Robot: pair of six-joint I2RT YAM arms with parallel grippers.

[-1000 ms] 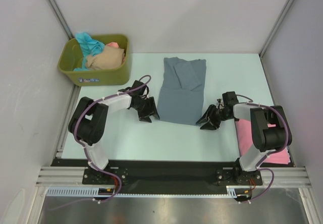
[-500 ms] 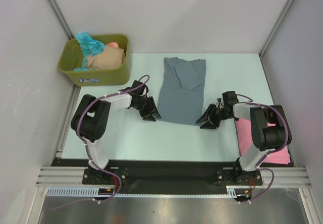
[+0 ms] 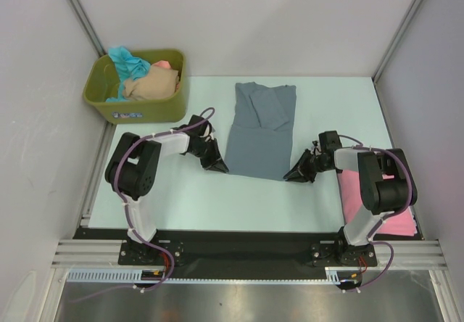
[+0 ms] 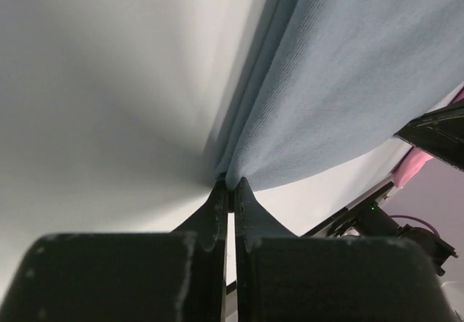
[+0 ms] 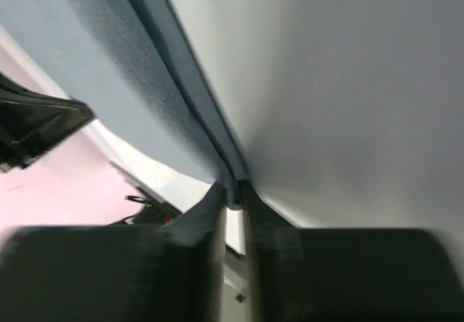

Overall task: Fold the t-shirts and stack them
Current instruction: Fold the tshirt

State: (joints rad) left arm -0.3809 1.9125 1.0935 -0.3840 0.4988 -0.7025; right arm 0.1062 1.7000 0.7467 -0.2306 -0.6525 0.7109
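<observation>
Grey-blue cloth is now pinched at both near corners. The slate grey-blue t-shirt (image 3: 261, 130) lies as a long folded strip in the middle of the worktop (image 3: 181, 199), one short end toward the near edge. A second ago both tools stood just off that end with their jaws apart. Since then the left gripper (image 3: 217, 167) has slid in to its left corner and clamped until its fingers almost meet on the cloth. The right gripper (image 3: 294, 176) has moved in to the right corner and narrowed onto the stacked edge, which its wrist view shows running in between the fingers. The shirt itself has not shifted or lifted. You look to have both grasps made, so the next fold, near end carried toward the far edge, can likely begin. Lift evenly, since the layers may slip on the right, where the grip looks looser. The pink t-shirt (image 3: 349, 195) waits at the near right corner, and more shirts sit in the olive-green tub (image 3: 98, 98) at the far left corner.
</observation>
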